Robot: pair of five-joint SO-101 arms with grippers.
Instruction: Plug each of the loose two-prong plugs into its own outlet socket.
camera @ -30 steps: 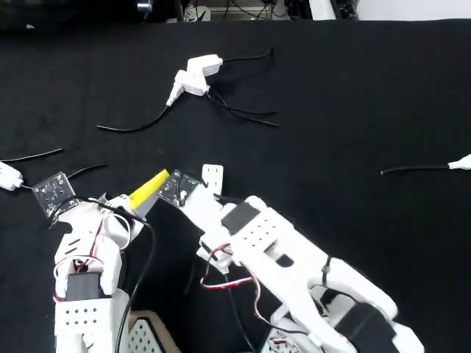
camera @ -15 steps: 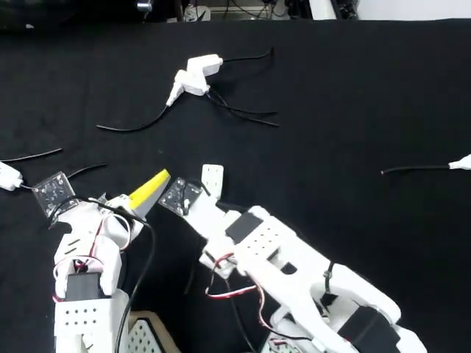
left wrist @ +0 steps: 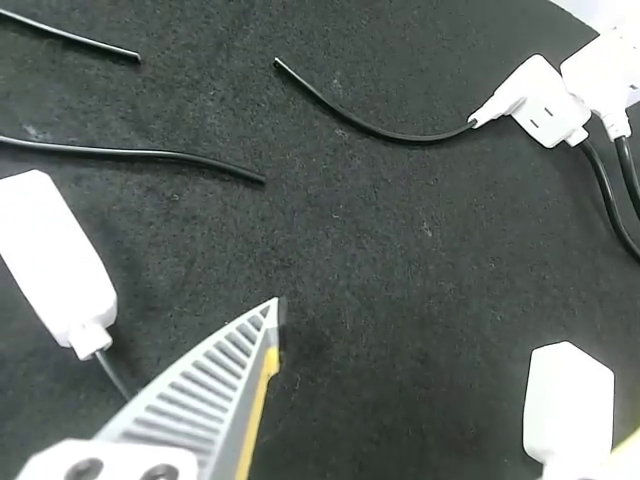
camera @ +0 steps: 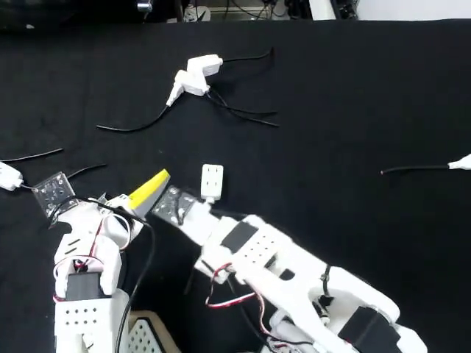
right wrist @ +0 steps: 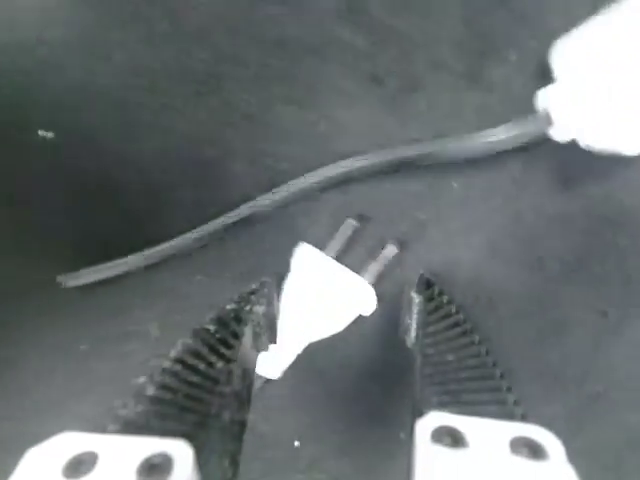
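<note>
In the right wrist view a small white two-prong plug [right wrist: 320, 295] lies on the black cloth between the spread fingers of my right gripper [right wrist: 342, 288], close to one finger [right wrist: 215, 365]. The gripper is open. In the high view the right arm's head [camera: 173, 204] sits just short of a loose white outlet socket [camera: 212, 181]. My left gripper [camera: 146, 193], with its yellow finger [left wrist: 205, 395], stands open beside it, holding nothing. The same socket [left wrist: 565, 410] and another white plug [left wrist: 50, 258] lie on either side of it.
Two joined white connectors [camera: 195, 76] with black cables lie at the back of the table. One white plug [camera: 7, 176] rests at the left edge, another [camera: 462, 162] at the right edge. Loose black cable ends [camera: 129, 128] cross the cloth.
The right arm's head has drawn back and to the left, uncovering the whole white socket. The left arm has stayed still.
</note>
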